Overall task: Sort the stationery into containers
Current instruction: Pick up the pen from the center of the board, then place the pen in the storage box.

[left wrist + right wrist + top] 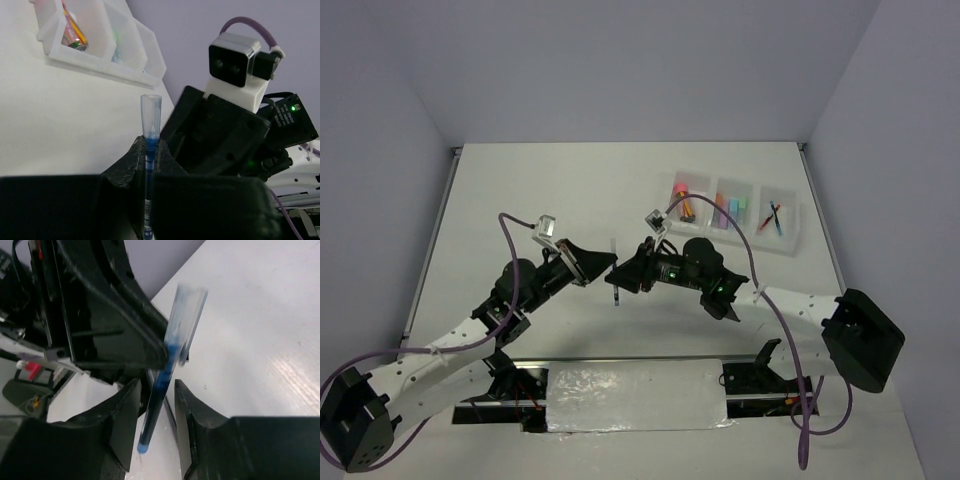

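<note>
The surface (570, 190) was a plain matte white, with pale walls along its left, far and right edges. One thing lay directly on it: a clear, whitish plastic tray (758, 215) of three square compartments in a row. The tray sat flat in the far right part, its row running roughly left to right and near the right edge. At the near edge, about midway along, was a crinkled silvery sheet (635, 395).
</note>
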Motion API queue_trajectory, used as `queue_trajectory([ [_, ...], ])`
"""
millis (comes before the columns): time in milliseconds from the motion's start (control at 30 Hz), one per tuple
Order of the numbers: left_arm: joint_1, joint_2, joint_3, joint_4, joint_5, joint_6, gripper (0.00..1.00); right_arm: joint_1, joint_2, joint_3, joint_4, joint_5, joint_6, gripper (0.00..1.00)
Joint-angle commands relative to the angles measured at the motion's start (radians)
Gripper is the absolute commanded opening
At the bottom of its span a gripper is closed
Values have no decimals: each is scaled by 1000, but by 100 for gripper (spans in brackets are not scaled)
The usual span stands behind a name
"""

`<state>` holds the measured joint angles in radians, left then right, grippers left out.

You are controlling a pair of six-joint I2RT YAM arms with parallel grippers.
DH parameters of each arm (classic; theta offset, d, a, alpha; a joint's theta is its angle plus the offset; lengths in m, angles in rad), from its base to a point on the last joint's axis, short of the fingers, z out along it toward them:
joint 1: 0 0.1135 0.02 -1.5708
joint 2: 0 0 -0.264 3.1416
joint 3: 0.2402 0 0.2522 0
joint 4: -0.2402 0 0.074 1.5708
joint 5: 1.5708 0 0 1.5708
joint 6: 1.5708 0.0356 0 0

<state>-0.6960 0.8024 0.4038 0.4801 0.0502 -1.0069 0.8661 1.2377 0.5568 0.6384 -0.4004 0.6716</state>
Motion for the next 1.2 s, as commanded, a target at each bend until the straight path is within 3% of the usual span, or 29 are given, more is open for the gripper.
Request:
queue_trajectory([
  [0,-7,-15,-40,141,11,-45,16,5,25,63,-2,57,-38,38],
  [67,-5,-22,-40,129,1,-42,41,5,22,83,-48,72,-47,2],
  [100,-7,-23,-20,74,-28,-33,55,4,7,86,-74,116,-55,0],
  [133,-7,-31,1,19,-45,-27,93,4,-6,97,-160,156,-63,0],
  [167,-5,-35,29,-54,-73,-7,99,-7,-23,104,-222,213,-70,0],
  [200,-5,-37,105,-237,-161,5,99,-18,-39,120,-356,335,-84,0],
  [300,-7,-28,286,-550,-380,34,99,-123,-99,159,-626,524,-115,0],
  [333,-5,-17,331,-739,-441,34,99,-166,-125,172,-701,563,-121,0],
  [433,-4,0,467,-988,-598,54,99,-392,-159,222,-883,661,-187,0],
  [567,-5,-22,591,-1127,-604,165,99,-738,-97,365,-1018,709,-334,0],
  [733,-3,-97,652,-1253,-605,270,99,-970,80,512,-1060,617,-391,3],
  [900,-5,-170,679,-1362,-596,358,99,-1023,290,705,-1091,597,-392,8],
  [1033,-5,-250,613,-1358,-693,413,99,-1035,488,830,-1137,534,-383,11],
  [1067,-4,-262,587,-1356,-707,415,99,-1035,503,851,-1145,525,-385,16],
  [1100,-5,-284,580,-1359,-725,409,99,-1035,514,853,-1142,520,-386,42],
  [1167,-5,-308,548,-1325,-718,413,99,-1035,511,850,-1134,537,-380,64],
])
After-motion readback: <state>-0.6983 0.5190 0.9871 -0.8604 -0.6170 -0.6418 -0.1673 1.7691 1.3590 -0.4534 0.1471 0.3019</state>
